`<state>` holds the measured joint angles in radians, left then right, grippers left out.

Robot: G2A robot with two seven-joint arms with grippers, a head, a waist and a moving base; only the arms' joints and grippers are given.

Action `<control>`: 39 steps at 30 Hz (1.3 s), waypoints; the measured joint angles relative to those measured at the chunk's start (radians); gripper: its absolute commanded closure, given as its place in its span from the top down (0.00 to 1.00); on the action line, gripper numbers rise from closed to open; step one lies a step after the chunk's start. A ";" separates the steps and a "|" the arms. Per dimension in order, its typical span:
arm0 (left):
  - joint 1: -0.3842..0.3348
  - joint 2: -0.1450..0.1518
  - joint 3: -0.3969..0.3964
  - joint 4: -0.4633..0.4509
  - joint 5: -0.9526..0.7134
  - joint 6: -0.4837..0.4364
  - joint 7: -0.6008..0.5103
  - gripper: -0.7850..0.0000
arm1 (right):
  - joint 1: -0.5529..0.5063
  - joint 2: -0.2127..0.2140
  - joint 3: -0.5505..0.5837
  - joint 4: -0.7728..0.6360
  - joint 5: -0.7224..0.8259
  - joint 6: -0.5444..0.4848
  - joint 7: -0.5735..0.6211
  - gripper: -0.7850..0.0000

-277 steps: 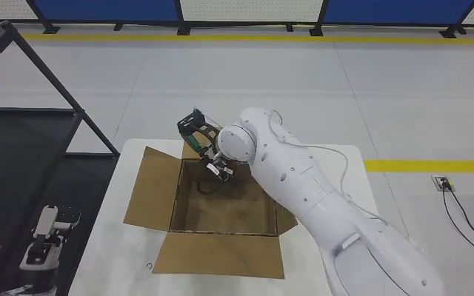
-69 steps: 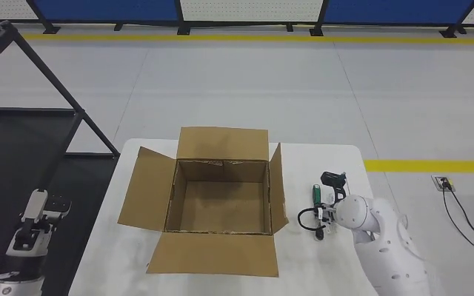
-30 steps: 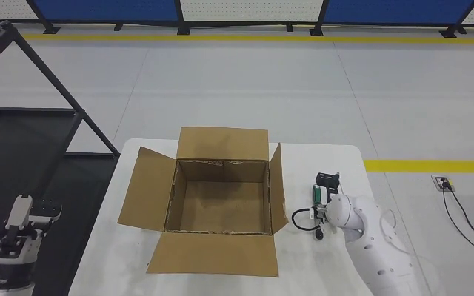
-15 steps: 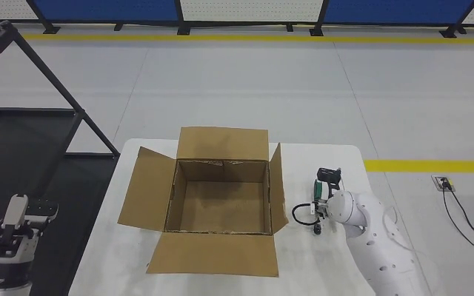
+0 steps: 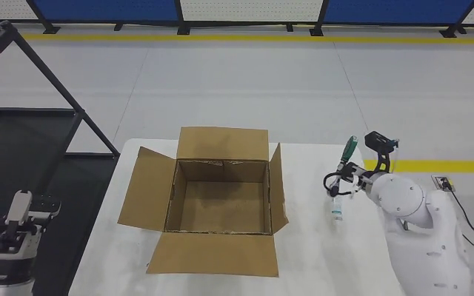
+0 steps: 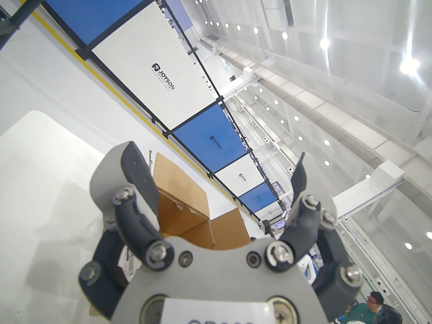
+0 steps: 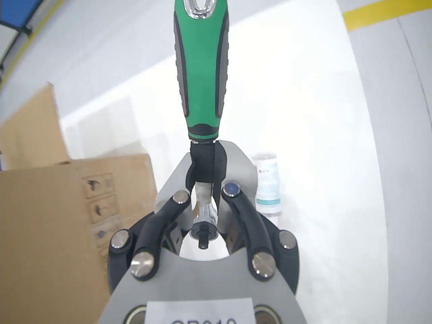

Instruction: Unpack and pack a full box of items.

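An open cardboard box (image 5: 222,196) stands in the middle of the white table (image 5: 311,251), flaps spread, and no items show inside. Right of the box, my right gripper (image 5: 343,172) hangs above the table. It is shut on the metal shank of a green-handled ratchet wrench (image 7: 200,69), with the handle (image 5: 346,149) sticking out past the fingers. A small white bottle (image 5: 337,214) lies on the table just below that gripper, also seen in the right wrist view (image 7: 267,183). My left gripper (image 6: 216,156) is open, holds nothing and points upward, off the table's left side (image 5: 22,203).
A dark metal frame (image 5: 44,96) stands left of the table. Bare tabletop lies right of the box around the bottle. In the left wrist view the box (image 6: 182,200) sits beyond the open fingers.
My right gripper has risen from the table beside the box and moved right and farther back with the wrench. The bottle now shows where it was. The left arm has barely shifted.
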<state>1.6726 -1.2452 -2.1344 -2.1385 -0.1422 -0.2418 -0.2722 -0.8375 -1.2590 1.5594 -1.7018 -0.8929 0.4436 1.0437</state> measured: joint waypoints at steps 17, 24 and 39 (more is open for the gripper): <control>0.006 -0.002 -0.030 0.027 -0.013 -0.001 0.030 1.00 | 0.077 -0.016 -0.157 -0.306 0.329 -0.083 -0.058 0.00; 0.007 -0.002 -0.044 0.044 -0.030 -0.006 0.028 1.00 | 0.175 -0.039 -0.416 -0.207 0.254 -0.104 -0.096 0.00; 0.017 -0.003 -0.067 0.071 -0.054 -0.018 0.019 1.00 | 0.336 -0.103 -0.808 0.108 0.006 -0.156 -0.045 0.00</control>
<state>1.6896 -1.2480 -2.2013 -2.0676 -0.1963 -0.2599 -0.2529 -0.5019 -1.3618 0.7510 -1.5942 -0.8872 0.2873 0.9983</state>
